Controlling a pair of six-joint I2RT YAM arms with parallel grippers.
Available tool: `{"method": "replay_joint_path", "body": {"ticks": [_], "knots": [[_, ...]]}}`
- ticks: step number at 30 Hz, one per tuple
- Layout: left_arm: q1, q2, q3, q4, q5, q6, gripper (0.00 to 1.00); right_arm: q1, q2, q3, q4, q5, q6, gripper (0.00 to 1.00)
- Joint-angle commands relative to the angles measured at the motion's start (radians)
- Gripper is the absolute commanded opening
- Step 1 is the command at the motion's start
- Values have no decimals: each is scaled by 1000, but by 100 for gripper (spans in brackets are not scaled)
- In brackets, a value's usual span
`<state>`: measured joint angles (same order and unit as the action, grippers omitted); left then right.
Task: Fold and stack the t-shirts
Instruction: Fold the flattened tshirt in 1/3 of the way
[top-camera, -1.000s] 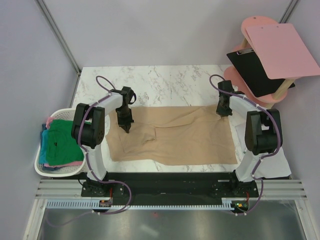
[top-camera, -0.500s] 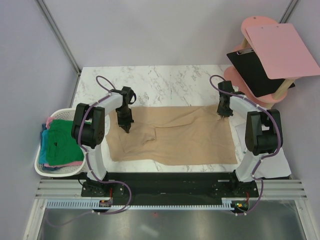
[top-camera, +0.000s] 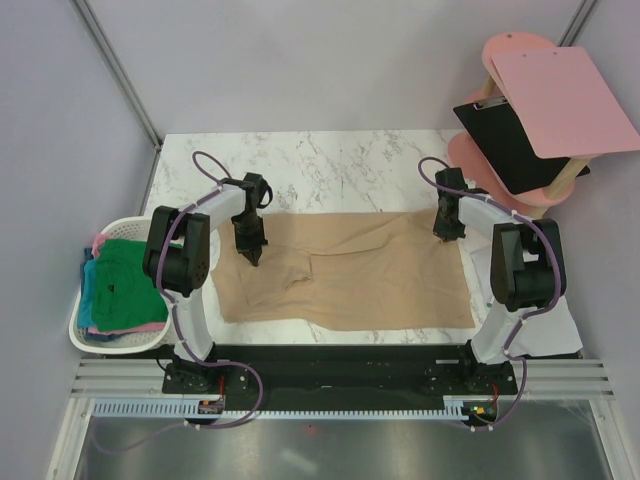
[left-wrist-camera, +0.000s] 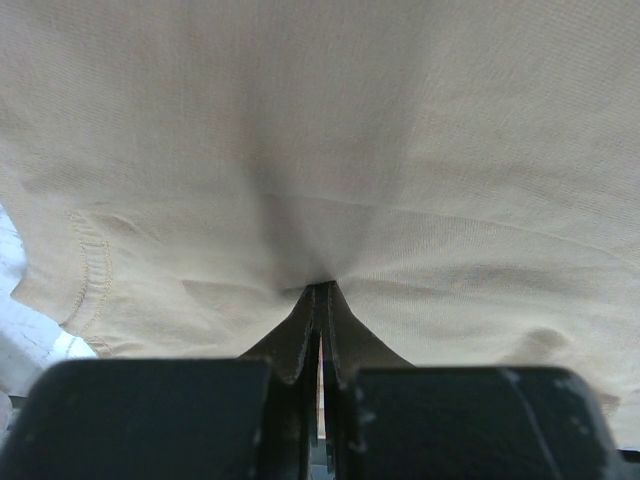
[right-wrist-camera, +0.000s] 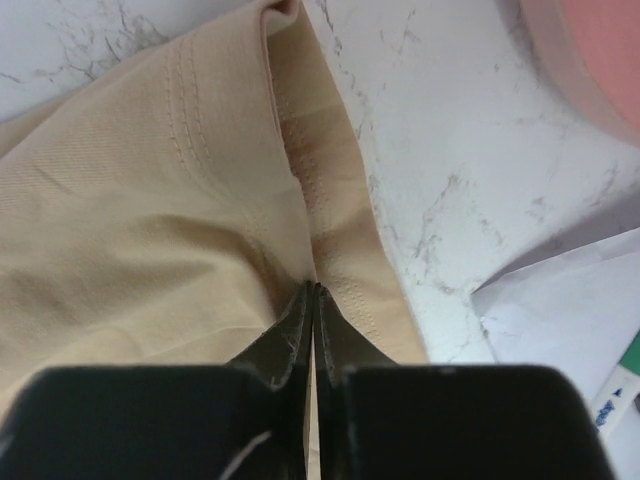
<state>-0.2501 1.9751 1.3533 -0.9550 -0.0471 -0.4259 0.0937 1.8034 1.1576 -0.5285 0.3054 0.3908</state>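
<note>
The large tan t-shirt (top-camera: 350, 272) lies spread across the marble table. My left gripper (top-camera: 252, 254) is shut, pinching the tan cloth (left-wrist-camera: 320, 180) near its left end. My right gripper (top-camera: 442, 228) is shut on the shirt's far right hem (right-wrist-camera: 300, 150), beside the corner of the cloth. Green, teal-blue and pink t-shirts (top-camera: 120, 285) lie piled in the basket at the left.
A white slatted laundry basket (top-camera: 82, 330) stands off the table's left edge. A pink stand with a pink clipboard (top-camera: 560, 95) and a black board (top-camera: 505, 140) is at the far right. White paper (right-wrist-camera: 570, 300) lies to the right of the shirt.
My right gripper has shifted slightly toward the near edge, drawing the shirt's right corner with it. The left arm has not moved.
</note>
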Motion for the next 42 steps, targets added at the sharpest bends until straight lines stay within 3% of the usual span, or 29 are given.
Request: {"method": "replay_joint_path", "body": {"ticks": [1, 10, 23, 32, 42], "knots": [[23, 79, -19, 136, -106, 36, 2, -5, -19, -21, 28, -32, -1, 0], [23, 74, -19, 136, -115, 36, 2, -5, -52, -9, 7, 50, -1, 0], [25, 80, 17, 119, -122, 44, 2, 46, -133, 13, 31, 28, -32, 0], [25, 79, 20, 119, -119, 44, 2, 75, 71, 79, 79, 66, -44, 0], [55, 108, 124, 70, -137, 53, 2, 77, 258, 244, -82, 333, -21, 0]]}}
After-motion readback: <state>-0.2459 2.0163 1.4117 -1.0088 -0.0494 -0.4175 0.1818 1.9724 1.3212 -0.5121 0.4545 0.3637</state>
